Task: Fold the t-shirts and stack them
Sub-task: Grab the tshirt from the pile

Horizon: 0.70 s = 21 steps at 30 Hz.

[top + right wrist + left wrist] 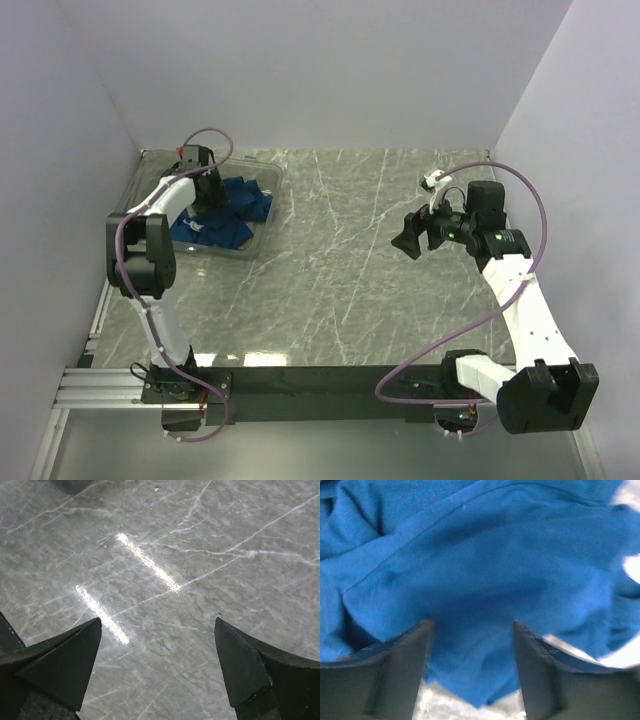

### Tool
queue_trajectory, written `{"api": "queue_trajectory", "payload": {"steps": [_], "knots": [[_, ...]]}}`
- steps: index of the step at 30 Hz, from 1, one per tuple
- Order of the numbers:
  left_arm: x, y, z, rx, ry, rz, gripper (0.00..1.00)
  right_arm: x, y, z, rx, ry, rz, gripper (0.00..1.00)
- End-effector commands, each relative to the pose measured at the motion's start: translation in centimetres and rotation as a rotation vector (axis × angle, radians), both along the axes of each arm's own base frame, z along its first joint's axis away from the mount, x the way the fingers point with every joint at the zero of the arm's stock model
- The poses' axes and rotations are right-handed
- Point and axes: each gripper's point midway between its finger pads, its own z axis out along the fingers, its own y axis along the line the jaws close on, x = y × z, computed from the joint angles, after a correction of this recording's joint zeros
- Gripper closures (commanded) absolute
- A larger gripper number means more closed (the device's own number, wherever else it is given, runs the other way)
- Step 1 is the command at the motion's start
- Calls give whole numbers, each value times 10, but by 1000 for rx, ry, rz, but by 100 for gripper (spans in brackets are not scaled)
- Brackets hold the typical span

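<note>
Top view, t-shirt (228, 212): a dark blue heap is seen crumpled inside the clear bin (268, 215), at the far left of the table (340, 270).
Top view, clear bin: it is set against the left wall, with its near edge resting on the marbled surface.
Top view, left gripper (208, 192): it is lowered into the bin, right on the heap of cloth; its jaws are hidden by the wrist from this angle.
Top view, right gripper (418, 240): it is held above the right half of the table, well apart from the bin, with its jaws spread and nothing between them.

Left wrist view, t-shirt (485, 565): nearly the whole picture is filled by blue fabric, rumpled, with a stitched seam running across it from lower left to upper right.
Left wrist view, left gripper (472, 625): the two dark fingers (395, 670) are held apart, and a fold of the cloth hangs down into the gap between them; whether it is pinched cannot be told.
Left wrist view, below the fold: a small patch of grey marbled surface is glimpsed.

Right wrist view, right gripper (157, 622): the fingers (60, 665) are spread wide and nothing is held.
Right wrist view, table (210, 540): grey veined marble is seen beneath the jaws, crossed by two bright streaks of reflected light.
</note>
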Motion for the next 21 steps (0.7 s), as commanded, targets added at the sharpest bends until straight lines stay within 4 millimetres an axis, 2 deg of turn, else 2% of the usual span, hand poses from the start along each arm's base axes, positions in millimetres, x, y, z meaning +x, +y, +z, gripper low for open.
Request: {"api": "queue_trajectory", "payload": {"steps": [1,3,4,6,7,9,10,12,13,15,16,18,19,21], "knots": [[4,8,-3,57,33,-10,37,5,1,7,14,-35,6,0],[4,8,-11,60,44,-16,44,6,1,10,15,-35,4,0],[5,5,-10,52,35,-25,53,6,2,10,17,-31,6,0],[5,2,-12,43,33,-42,59,7,2,13,21,-34,5,1],[5,0,-13,36,34,-49,73,6,2,15,24,-36,7,1],[8,-3,-8,27,16,-67,91,6,3,18,28,-37,10,1],[10,-4,5,25,-17,-70,100,5,3,20,27,-41,11,1],[15,-9,29,18,-94,-85,100,4,2,25,22,-52,11,1],[17,-12,61,17,-170,-91,100,2,2,29,19,-63,12,1],[17,-19,96,1,-255,-113,100,1,0,36,6,-83,12,1],[14,-25,130,-11,-335,-130,100,-2,0,42,3,-102,15,1],[7,-40,161,-51,-418,-180,100,-4,-2,51,-6,-131,18,1],[1,-43,194,-56,-507,-189,100,-5,-3,57,-10,-151,15,1],[-8,-61,222,-102,-589,-240,100,-6,-3,66,-13,-182,18,1]]}}
